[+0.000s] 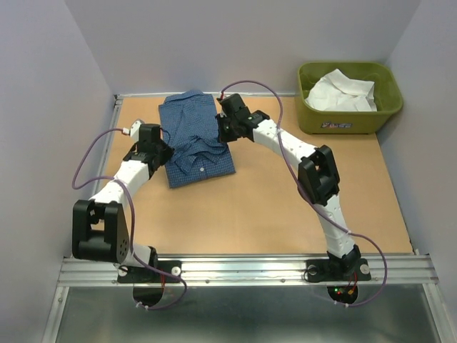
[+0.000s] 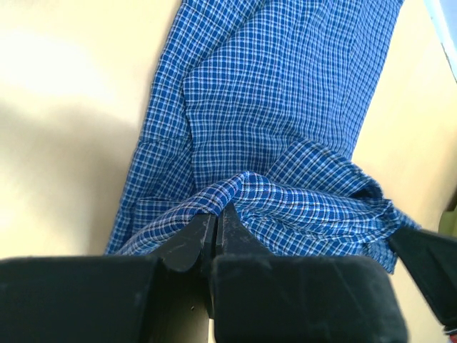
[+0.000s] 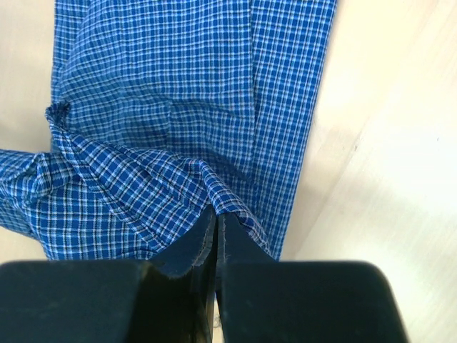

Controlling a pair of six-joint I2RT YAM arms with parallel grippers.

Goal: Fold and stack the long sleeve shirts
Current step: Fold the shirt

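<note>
I see a tan wooden table (image 1: 271, 214) under the arms. A blue checked shirt (image 1: 187, 128) lies on its far left part, spread mostly flat on the board, with a ridge of cloth bunched up across its middle. In the far right corner an olive-green tub (image 1: 348, 123) stands on the table, well apart from the shirt. A metal rail (image 1: 243, 270) runs along the near edge.
</note>
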